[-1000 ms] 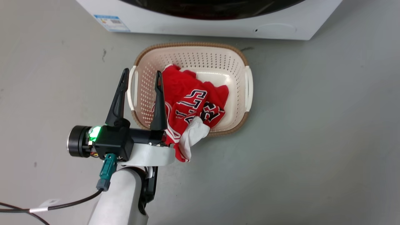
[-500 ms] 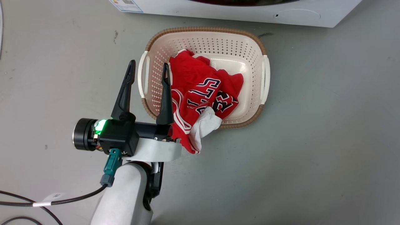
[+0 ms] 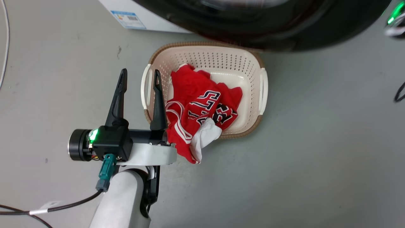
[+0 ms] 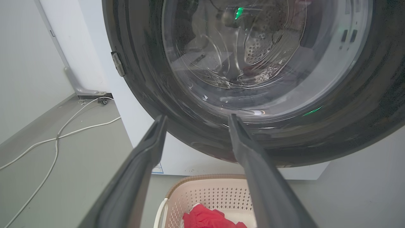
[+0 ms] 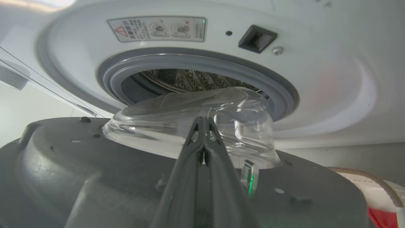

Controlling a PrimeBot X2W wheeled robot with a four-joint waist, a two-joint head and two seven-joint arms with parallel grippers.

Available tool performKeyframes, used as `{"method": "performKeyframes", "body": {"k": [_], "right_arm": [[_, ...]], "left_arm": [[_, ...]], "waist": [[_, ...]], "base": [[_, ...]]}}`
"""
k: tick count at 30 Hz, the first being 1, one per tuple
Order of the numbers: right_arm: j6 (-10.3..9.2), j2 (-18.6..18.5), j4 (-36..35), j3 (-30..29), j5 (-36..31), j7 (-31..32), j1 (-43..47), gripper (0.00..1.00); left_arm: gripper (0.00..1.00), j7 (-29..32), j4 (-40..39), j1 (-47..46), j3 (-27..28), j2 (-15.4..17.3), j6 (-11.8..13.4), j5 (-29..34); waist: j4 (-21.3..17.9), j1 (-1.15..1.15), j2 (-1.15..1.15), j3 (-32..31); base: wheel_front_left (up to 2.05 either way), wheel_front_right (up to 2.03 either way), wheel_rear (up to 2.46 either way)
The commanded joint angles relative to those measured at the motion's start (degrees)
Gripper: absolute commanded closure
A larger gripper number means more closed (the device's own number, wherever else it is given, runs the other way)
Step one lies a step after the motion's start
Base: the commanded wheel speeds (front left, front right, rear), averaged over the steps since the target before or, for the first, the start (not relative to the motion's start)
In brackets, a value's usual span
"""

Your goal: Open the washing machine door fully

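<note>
Nearest, the left hand (image 3: 139, 72) hangs over the grey floor (image 3: 316, 158), its two dark fingers spread apart and empty, one over bare floor, the other over the near-left rim of the laundry basket (image 3: 263, 88). A red jersey (image 3: 196, 95) with black-and-white lettering lies crumpled in the basket and spills over its near edge. The basket sits right in front of the white machine (image 3: 152, 19), under the door's swing.

The washing machine door (image 3: 269, 28) stands partly open, its glossy black rim overhanging the basket's far edge. From the left wrist its clear centre (image 4: 240, 57) shows reflections and the drum's holes. From the right wrist its grey inner face (image 5: 95, 164) and bulging glass bowl face the grey-ringed opening (image 5: 196, 60). The right hand (image 5: 202, 119) lies along that inner face, fingers pressed together; whether they touch the glass I cannot tell.

Half a second ago only a dark sliver of the door lay flush along the white front; basket and jersey lie unchanged.
</note>
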Motion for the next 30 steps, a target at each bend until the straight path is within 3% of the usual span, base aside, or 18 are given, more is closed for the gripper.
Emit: {"method": "performKeyframes", "body": {"k": [1, 15, 18, 30], "right_arm": [[0.0, 1.3, -0.8, 1.0, 0.0, 0.9, 1.9, 1.0], [0.0, 3.9, -9.8, 4.6, 2.8, 7.8, 16.3, 1.0], [0.0, 5.7, -14.5, 7.0, 3.4, 9.8, 23.7, 1.0], [0.0, 10.4, -24.2, 11.9, 4.6, 11.7, 36.8, 1.0]], "left_arm": [[0.0, -0.2, 0.1, 0.9, 0.2, 0.0, -0.2, 0.5], [0.0, -0.2, 0.8, 5.2, 1.4, 0.0, -1.0, 1.2], [0.0, -0.2, 1.4, 7.4, 1.8, 0.0, -1.4, 1.5], [0.0, -0.2, 2.3, 11.3, 2.7, 0.0, -1.9, 1.9]], "waist": [[-0.8, 0.0, 0.0, -1.2], [-2.2, 0.0, 0.0, -8.4], [-2.4, 0.0, 0.0, -11.5], [-1.7, 0.0, 0.0, -17.0]], "base": [[0.0, 0.0, 0.0], [0.0, 0.0, 0.0], [0.0, 0.0, 0.0], [0.0, 0.0, 0.0]]}}
